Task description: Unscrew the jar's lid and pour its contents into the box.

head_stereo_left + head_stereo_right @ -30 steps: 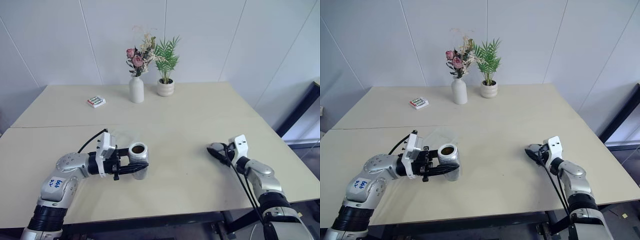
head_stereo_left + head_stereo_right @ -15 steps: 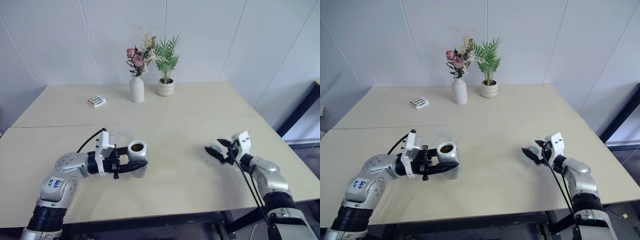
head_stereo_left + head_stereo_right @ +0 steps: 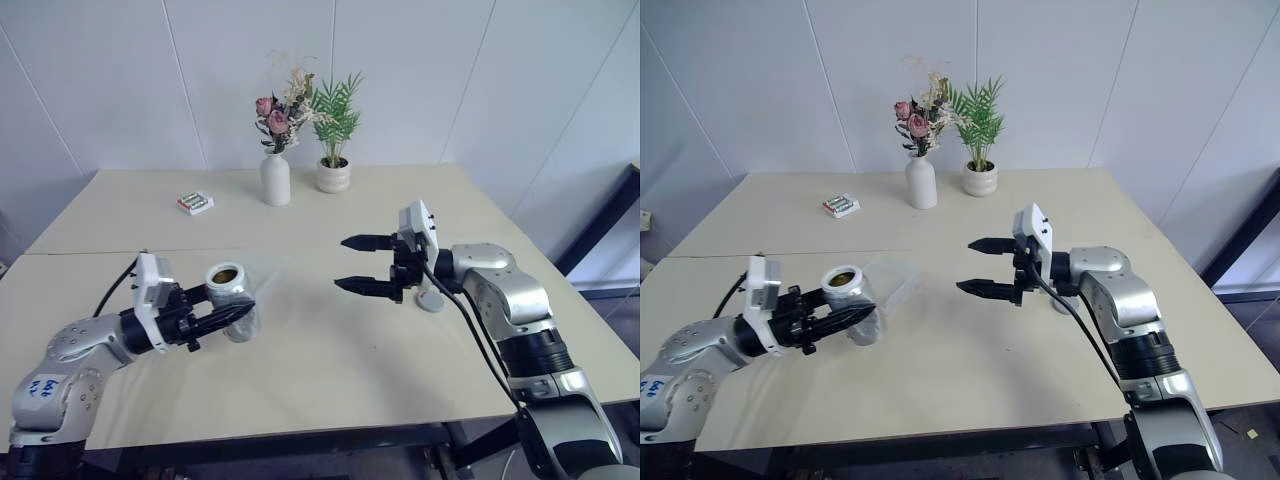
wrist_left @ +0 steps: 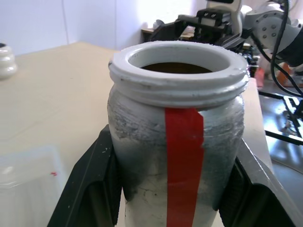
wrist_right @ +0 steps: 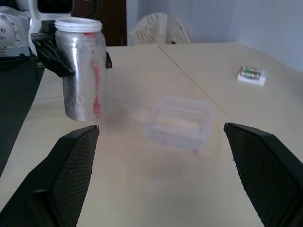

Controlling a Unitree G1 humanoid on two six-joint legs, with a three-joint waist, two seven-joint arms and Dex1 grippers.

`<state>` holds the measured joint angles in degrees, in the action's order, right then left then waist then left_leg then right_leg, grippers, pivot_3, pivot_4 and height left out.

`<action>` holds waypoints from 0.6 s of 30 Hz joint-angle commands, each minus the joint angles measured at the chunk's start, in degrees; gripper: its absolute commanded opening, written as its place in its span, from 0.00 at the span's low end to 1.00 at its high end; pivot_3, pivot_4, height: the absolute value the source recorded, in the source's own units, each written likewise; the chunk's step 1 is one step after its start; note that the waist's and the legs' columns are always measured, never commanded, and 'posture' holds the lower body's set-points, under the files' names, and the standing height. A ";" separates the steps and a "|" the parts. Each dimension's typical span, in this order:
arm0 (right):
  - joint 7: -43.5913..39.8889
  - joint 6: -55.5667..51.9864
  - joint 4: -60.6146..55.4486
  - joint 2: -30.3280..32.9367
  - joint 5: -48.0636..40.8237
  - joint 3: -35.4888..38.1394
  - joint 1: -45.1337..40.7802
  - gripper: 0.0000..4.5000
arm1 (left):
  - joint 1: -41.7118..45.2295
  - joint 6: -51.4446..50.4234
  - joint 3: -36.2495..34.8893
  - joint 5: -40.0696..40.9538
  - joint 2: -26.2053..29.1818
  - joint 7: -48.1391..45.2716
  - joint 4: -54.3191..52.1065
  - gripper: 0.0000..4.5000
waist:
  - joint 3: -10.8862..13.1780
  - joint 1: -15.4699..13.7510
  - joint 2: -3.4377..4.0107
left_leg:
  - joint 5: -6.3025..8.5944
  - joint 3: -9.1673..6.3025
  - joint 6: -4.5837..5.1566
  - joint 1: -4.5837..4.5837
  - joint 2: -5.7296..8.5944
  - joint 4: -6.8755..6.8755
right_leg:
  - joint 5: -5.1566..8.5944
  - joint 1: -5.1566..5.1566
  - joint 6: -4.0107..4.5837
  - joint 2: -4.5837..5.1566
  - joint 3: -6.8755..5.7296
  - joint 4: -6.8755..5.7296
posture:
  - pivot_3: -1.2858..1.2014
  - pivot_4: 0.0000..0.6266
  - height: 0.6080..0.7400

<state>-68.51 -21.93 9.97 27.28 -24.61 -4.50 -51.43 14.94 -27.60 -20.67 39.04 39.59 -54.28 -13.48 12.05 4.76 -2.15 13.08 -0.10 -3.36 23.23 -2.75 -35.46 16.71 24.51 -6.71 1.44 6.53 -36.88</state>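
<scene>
Jar (image 3: 232, 300) sits open-topped in the left end effector (image 3: 222, 316), whose two black fingers squeeze its sides, low at the near left over the desk (image 3: 330, 350). Brown contents (image 4: 177, 67) show inside its white rim. Just behind the jar lies the clear box (image 3: 892, 277). The lid (image 3: 431, 299) rests on the desk at the right, near the right arm. The right end effector (image 3: 363, 264) hangs in the middle, fingers spread wide, holding nothing, pointing left at the jar.
</scene>
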 commanded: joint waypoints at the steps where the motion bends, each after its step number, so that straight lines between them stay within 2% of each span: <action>1: -0.06 2.41 -0.21 -1.64 0.70 -0.75 0.11 0.99 | -1.90 1.75 -3.73 -0.24 1.70 0.62 0.49 0.47 | 0.00 -0.03 0.00 | 0.00 0.01 0.00 0.03 0.01 0.00 | 0.00 0.01 0.00 0.02 0.00 0.04 | 0.52 0.24 1.00; 4: 0.86 5.02 1.35 -2.61 2.95 -1.68 0.78 0.99 | -2.17 2.86 -4.36 -1.11 2.11 1.16 2.50 0.47 | 0.00 -0.05 0.00 | 0.01 0.03 -0.02 0.04 0.01 0.00 | 0.00 0.01 0.00 0.03 -0.01 0.06 | 0.52 0.24 1.00; 9: 7.74 8.38 5.92 -5.44 6.28 -0.28 0.17 0.99 | 0.20 5.96 -4.13 -5.48 1.74 5.15 9.72 0.47 | 0.00 0.18 0.00 | 0.01 0.04 -0.02 0.01 0.01 0.00 | 0.00 0.02 0.01 0.03 -0.02 0.00 | 0.52 0.24 1.00; 14: 8.31 10.55 6.99 -5.44 7.10 -0.19 0.81 0.99 | 5.72 9.98 -3.44 -10.19 1.53 10.35 17.11 0.47 | 0.00 0.11 0.00 | 0.01 0.05 -0.02 0.01 0.01 0.00 | 0.00 0.05 0.02 0.02 -0.03 -0.01 | 0.52 0.24 1.00; 18: 8.05 9.55 4.80 -4.69 6.47 0.03 3.43 0.99 | 14.90 17.33 -0.25 -17.47 2.03 14.54 26.45 0.47 | -0.02 -0.16 -0.03 | 0.03 0.04 -0.04 0.04 0.01 0.01 | -0.01 0.05 0.00 0.02 -0.05 0.00 | 0.52 0.24 1.00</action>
<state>-60.47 -12.60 17.24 22.07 -17.19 -5.80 -48.43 27.01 -14.03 -21.25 24.47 40.58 -41.85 10.98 12.03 4.60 -2.18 13.11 -0.09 -3.40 23.27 -2.74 -35.44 16.70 24.55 -6.71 1.46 6.44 -36.89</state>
